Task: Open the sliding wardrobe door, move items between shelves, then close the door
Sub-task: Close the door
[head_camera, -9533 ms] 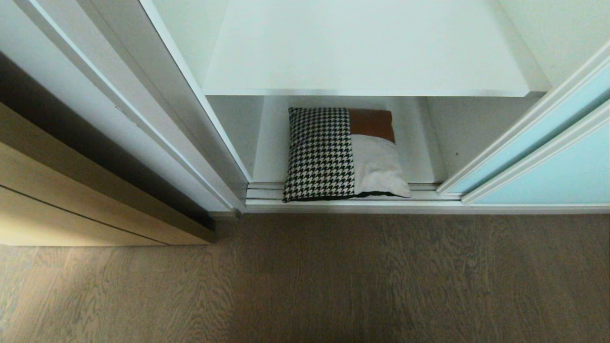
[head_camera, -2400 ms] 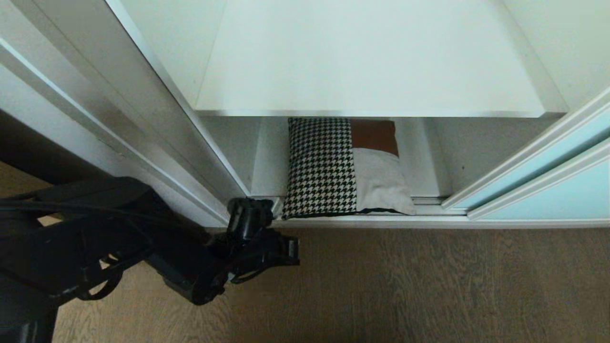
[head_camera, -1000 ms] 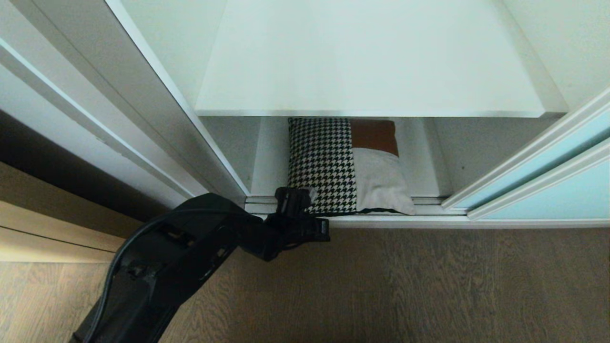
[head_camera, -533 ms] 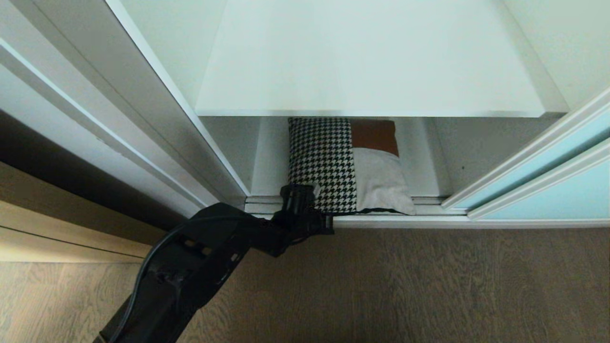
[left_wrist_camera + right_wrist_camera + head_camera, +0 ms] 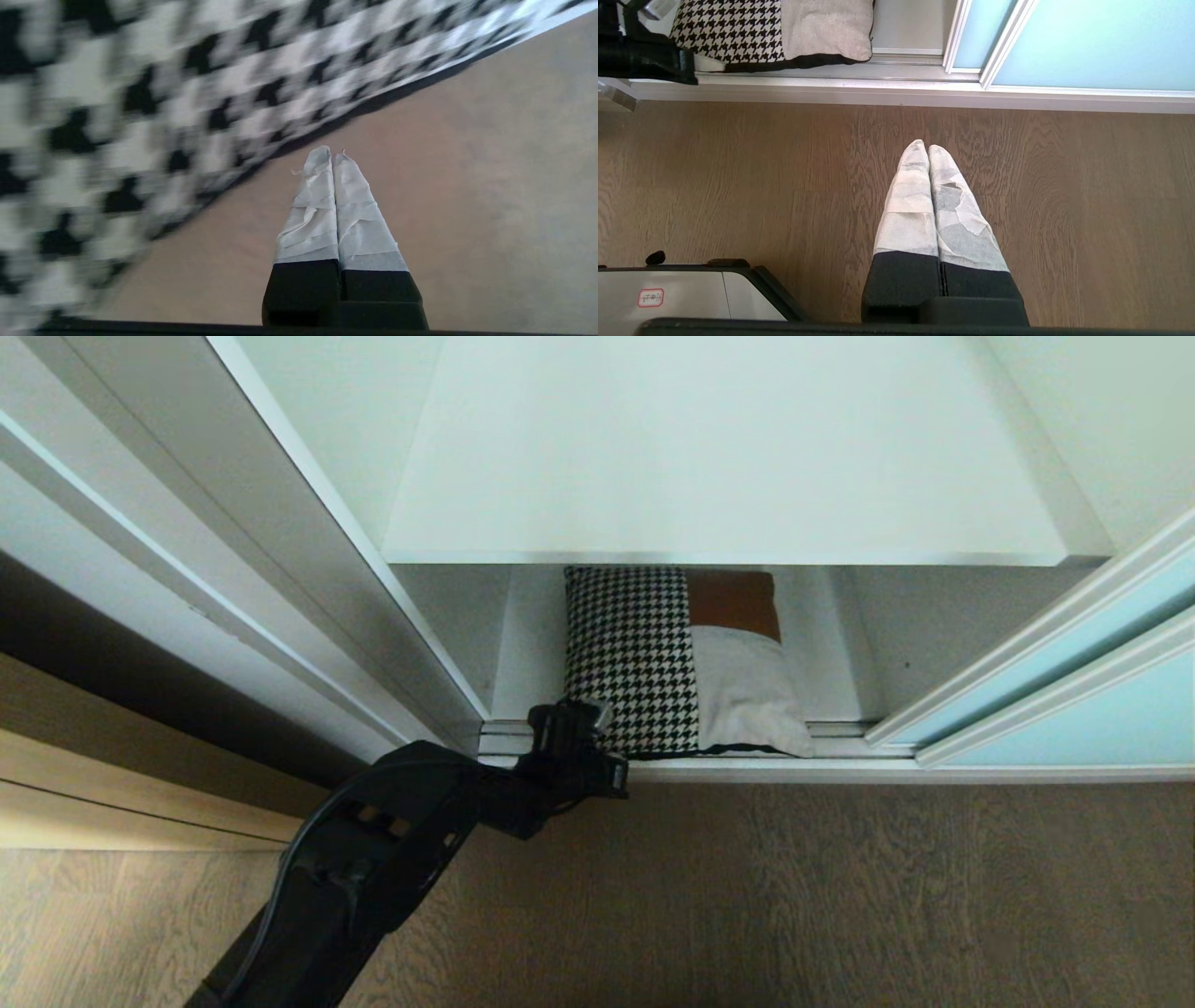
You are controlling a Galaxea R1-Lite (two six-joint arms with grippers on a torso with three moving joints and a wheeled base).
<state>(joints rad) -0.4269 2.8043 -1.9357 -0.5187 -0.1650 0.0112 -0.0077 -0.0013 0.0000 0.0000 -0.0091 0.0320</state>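
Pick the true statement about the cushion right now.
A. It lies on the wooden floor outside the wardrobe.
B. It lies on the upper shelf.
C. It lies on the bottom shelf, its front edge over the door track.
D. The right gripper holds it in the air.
C. The cushion lies flat on the bottom shelf under the upper shelf, its front edge over the door track.

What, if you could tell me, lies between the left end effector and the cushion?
Only a bare strip of surface separates the left end effector from the cushion, shown in the left wrist view.
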